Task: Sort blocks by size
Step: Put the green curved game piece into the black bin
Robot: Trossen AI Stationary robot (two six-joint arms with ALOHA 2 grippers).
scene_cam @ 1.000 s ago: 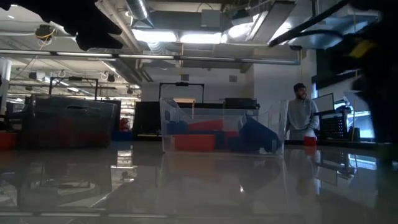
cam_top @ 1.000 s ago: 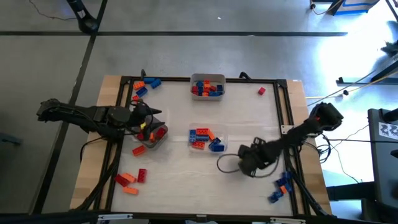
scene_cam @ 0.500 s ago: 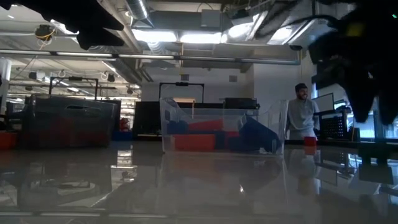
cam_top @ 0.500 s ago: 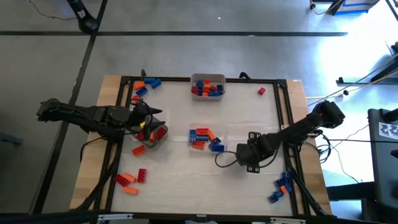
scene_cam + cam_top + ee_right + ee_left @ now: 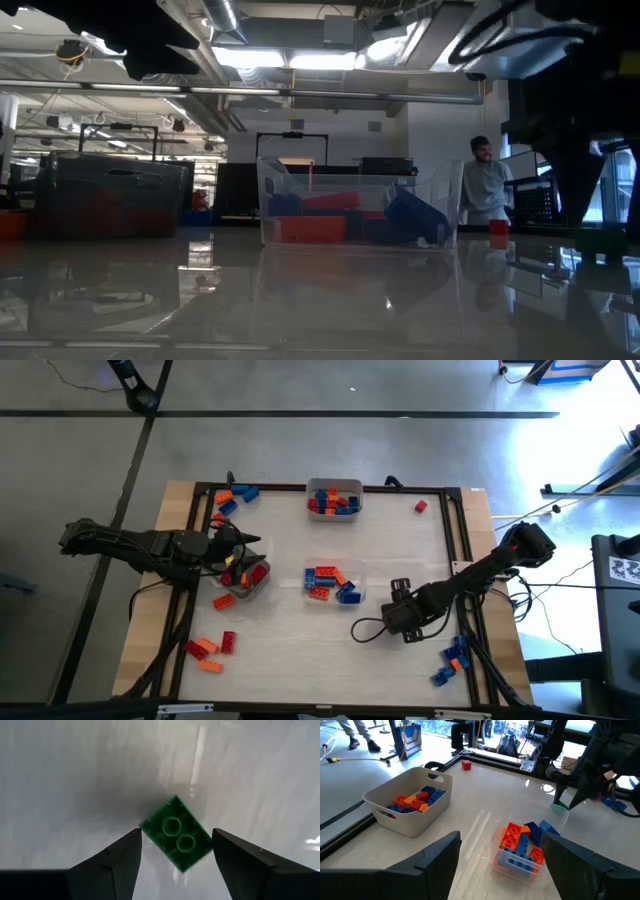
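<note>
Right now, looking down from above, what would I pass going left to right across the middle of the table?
Left end effector → tray under it → clear tray of bricks → right end effector.

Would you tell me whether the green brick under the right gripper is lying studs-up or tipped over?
Tipped over, upside down. The right wrist view shows the green brick flat on the table, two hollow tubes of its underside facing the camera, between the right gripper's open fingers.

So the right claw [image 5: 176, 851] is pointing straight down at the pale, shiny desk [image 5: 75, 780]. Its two dark fingers [image 5: 107, 865] stand apart, one at about 7 o'clock and the other at 4 o'clock. Between them sits a small green block [image 5: 176, 834] with the two hollow tubes of its underside facing up, turned diagonally. Can't tell if the fingers actually touch it. A bright glare streak runs across the desk toward 12 o'clock.
</note>
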